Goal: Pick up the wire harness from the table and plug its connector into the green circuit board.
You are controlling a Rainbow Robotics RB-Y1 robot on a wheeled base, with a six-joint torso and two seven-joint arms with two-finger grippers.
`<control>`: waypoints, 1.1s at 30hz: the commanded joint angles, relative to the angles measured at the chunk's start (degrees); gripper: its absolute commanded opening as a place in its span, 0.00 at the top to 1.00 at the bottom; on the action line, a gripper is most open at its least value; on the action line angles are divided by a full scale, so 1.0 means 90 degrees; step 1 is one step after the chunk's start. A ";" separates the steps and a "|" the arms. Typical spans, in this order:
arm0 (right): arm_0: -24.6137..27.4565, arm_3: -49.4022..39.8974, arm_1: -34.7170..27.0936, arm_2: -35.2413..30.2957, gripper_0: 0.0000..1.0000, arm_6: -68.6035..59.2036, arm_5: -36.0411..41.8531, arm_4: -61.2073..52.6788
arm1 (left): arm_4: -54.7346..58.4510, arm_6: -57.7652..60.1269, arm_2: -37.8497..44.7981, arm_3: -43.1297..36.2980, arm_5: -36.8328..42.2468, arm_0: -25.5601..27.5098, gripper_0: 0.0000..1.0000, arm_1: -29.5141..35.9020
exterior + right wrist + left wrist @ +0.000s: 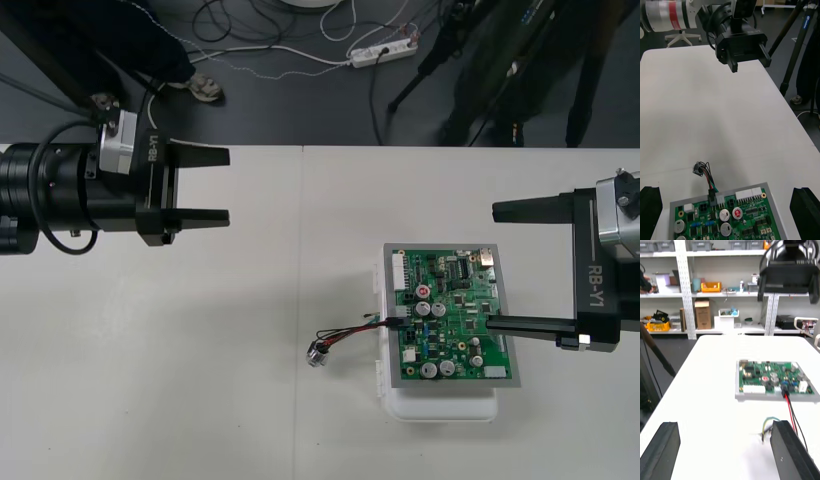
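The green circuit board lies on its white base at the table's right. The harness's black plug sits in a connector at the board's left edge, which the right wrist view and the left wrist view also show. Its thin wires trail left to the round metal socket, which rests on the table. My right gripper is open over the board's right side, holding nothing. My left gripper hangs open at the far left, well away from the harness.
The table's far edge runs just behind the left gripper. Bare tabletop spreads left of the harness. In the right wrist view the left gripper faces me across the table; in the left wrist view the right gripper stands beyond the board.
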 commanded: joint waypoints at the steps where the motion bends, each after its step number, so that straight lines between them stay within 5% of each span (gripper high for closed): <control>1: -0.0172 -0.0143 0.0336 0.0098 0.00 -0.0159 0.0071 -0.0140 | 0.0203 0.0523 0.0162 -0.0305 -0.0265 -0.0482 0.29 0.0294; 15: -0.0787 0.0307 0.0454 0.0127 0.00 0.0036 -0.0857 -0.0843 | 0.0320 0.0845 0.0220 -0.0696 -0.0265 -0.0619 0.29 0.0499; 33: -0.1305 0.0775 0.0424 0.0205 0.00 0.0368 -0.0857 -0.0979 | 0.0194 0.0943 0.0240 -0.0784 -0.0265 -0.0697 0.29 0.0616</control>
